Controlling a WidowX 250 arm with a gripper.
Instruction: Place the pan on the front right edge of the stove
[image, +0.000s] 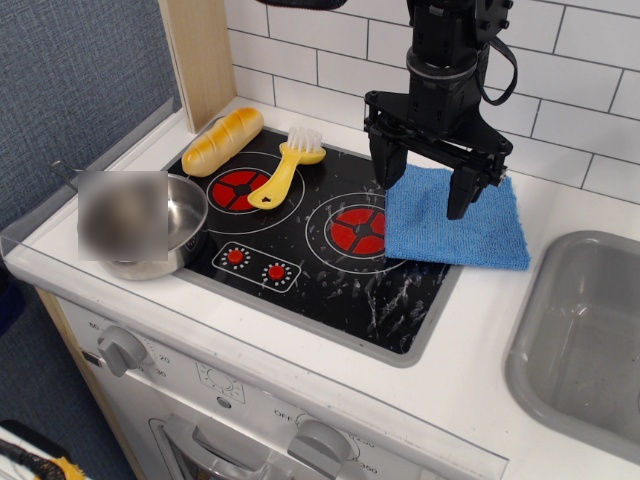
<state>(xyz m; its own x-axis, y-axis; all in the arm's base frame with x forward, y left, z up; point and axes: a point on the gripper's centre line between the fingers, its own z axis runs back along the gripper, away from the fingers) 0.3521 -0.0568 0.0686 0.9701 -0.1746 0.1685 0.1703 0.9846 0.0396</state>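
Observation:
The pan (180, 222), a small shiny steel pot, stands at the front left corner of the stove (330, 270), partly on its grey rim; its left part is blurred out. The stove is a glossy black cooktop with two red disc burners. My gripper (425, 185) hangs open and empty above the blue cloth (460, 218) at the stove's right side, far right of the pan. Its two black fingers point down, spread wide.
A yellow dish brush (285, 168) lies across the left burner and a toy bread loaf (222, 140) at the back left. A grey sink basin (590, 340) sits at the right. A tiled wall stands behind, a wooden post at back left.

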